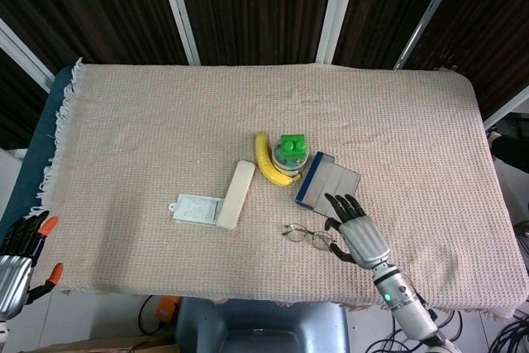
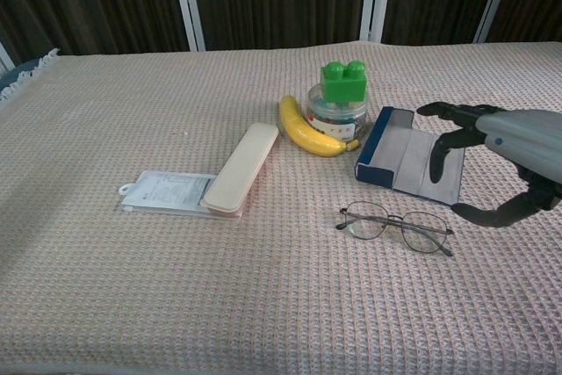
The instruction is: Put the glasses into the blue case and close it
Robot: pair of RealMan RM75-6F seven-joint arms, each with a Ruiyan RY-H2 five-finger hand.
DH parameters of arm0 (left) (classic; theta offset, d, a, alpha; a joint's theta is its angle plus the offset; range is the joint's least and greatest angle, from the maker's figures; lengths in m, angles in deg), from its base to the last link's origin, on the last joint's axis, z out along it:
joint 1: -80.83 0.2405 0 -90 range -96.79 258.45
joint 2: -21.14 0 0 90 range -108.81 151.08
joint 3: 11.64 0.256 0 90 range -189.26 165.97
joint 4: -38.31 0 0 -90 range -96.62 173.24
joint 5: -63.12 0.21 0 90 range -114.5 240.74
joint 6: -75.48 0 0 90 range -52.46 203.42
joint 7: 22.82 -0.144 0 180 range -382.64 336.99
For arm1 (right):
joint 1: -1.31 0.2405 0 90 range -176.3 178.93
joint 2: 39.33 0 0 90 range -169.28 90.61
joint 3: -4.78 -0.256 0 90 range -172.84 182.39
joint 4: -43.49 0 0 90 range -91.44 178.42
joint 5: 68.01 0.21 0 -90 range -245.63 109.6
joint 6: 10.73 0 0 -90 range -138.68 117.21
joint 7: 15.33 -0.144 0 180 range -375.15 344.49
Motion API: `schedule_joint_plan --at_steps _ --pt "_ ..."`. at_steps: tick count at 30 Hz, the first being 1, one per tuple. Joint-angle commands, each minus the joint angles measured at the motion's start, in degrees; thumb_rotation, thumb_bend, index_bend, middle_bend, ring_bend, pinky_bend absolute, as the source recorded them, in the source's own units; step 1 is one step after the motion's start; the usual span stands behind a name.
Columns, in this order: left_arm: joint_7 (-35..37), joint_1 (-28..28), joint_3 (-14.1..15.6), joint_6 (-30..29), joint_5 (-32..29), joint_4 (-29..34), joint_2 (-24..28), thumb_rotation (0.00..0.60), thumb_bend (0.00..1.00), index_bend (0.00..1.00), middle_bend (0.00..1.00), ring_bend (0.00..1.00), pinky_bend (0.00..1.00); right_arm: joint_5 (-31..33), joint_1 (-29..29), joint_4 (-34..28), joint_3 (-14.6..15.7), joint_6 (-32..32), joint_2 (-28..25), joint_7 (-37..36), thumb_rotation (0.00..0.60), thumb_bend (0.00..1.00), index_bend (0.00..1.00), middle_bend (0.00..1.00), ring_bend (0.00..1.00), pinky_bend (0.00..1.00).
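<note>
Hovering over the cloth, the right hand (image 1: 357, 233) is seen with fingers spread and nothing held.

The glasses (image 1: 309, 236) are laid flat on the table (image 1: 132, 113), just beside that hand at its 9 o'clock; the blue case (image 1: 327, 188) is lying open at 12 o'clock from them. The left hand (image 1: 18, 255) is kept off the near left corner, fingers apart, empty. A banana (image 1: 268, 160) is placed at 9 o'clock of the case.

left robot hand (image 1: 16, 258) cropped, jar (image 2: 338, 115) label unreadable
</note>
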Motion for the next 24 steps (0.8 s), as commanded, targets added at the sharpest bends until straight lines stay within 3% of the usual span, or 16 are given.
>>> schedule_joint_plan --at_steps 1,11,24 --pt "0.66 0.13 0.31 -0.19 0.46 -0.27 0.22 0.600 0.37 0.00 0.00 0.00 0.02 7.02 2.47 -0.65 -2.88 -1.42 5.04 7.73 0.600 0.48 0.58 0.09 0.00 0.00" --pt "3.30 0.39 0.73 -1.39 1.68 -1.25 0.82 0.600 0.37 0.00 0.00 0.00 0.02 17.83 5.24 0.32 -4.01 0.41 10.14 20.22 0.600 0.49 0.59 0.10 0.00 0.00" --pt "5.68 0.42 1.31 -2.50 3.43 -2.46 1.11 0.600 0.38 0.00 0.00 0.00 0.02 24.04 8.24 2.19 -2.86 3.92 14.91 29.53 0.600 0.51 0.58 0.10 0.00 0.00"
